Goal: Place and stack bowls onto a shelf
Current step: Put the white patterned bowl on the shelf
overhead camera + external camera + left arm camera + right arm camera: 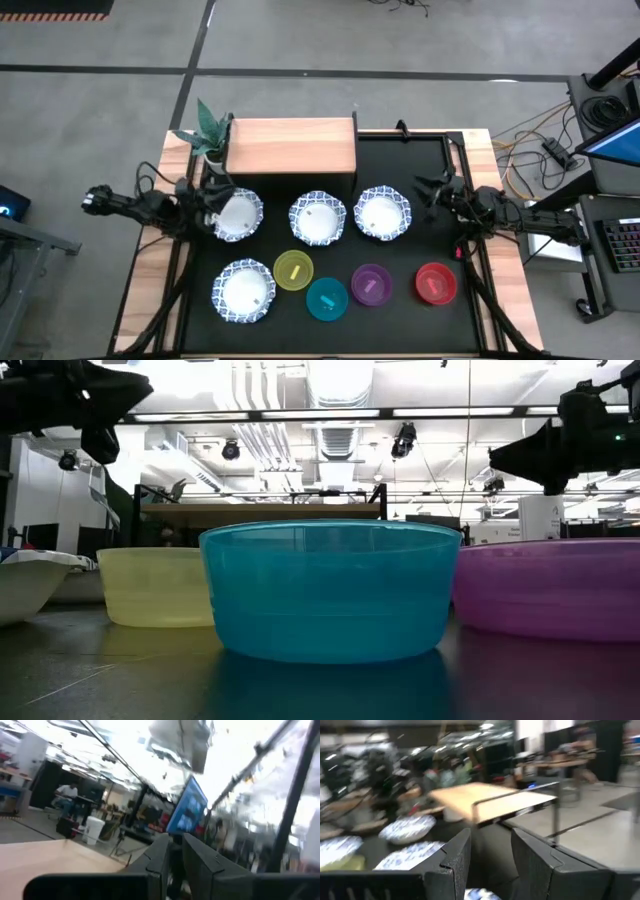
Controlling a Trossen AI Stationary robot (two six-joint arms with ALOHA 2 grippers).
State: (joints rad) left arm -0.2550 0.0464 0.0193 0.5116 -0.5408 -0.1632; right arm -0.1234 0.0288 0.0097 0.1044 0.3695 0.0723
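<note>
Light-wood shelf [291,146] stands bare at the back of the desk [400,200]; stacking has not begun. Four blue-rimmed white bowls [318,219] and the yellow-green [293,270], teal [327,299], purple [371,285] and red [435,283] bowls all sit on the black mat. The left gripper [212,207], fingers nearly closed, hovers at the leftmost white bowl [236,215]; whether it grips is unclear. The right gripper [432,190] waits with fingers parted and empty. A potted plant [208,135] crowds the shelf's left end.

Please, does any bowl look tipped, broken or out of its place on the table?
Nothing stands out. The four patterned bowls and the yellow, teal, purple and red bowls sit upright on the mat; the shelf is bare.
</note>
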